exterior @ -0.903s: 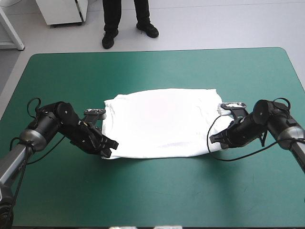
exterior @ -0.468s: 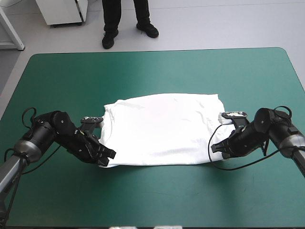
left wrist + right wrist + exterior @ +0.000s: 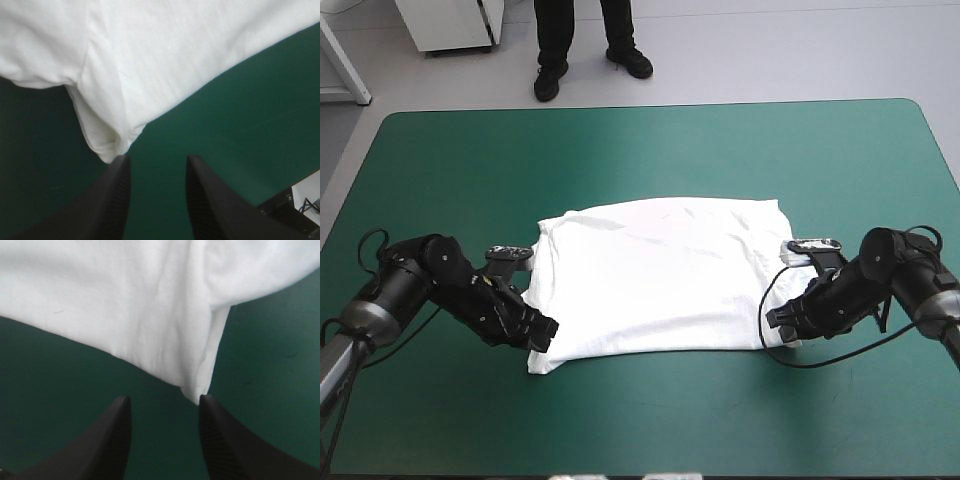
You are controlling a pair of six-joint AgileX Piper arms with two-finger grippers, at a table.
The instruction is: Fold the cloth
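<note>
The white T-shirt [image 3: 660, 275] lies folded into a flat rectangle at the middle of the table. My left gripper [image 3: 542, 335] sits low at its near left corner, fingers apart. In the left wrist view that gripper [image 3: 156, 167] stands open, and the T-shirt [image 3: 175, 50] corner lies on the cover just ahead of its fingertips. My right gripper [image 3: 782, 322] rests at the near right corner. Its own view shows the gripper [image 3: 162, 407] open too, with the T-shirt [image 3: 125, 290] corner pointing down toward the gap, not between the fingers.
The teal-green cover [image 3: 650, 150] stretches wide beyond the T-shirt toward the far edge and to both sides. A narrower strip of cover [image 3: 660, 420] lies between the shirt's near edge and the table's near edge.
Both grippers have moved toward the table's near edge, and the T-shirt's near edge and corners have come with them. The far edge has slid nearer too.
</note>
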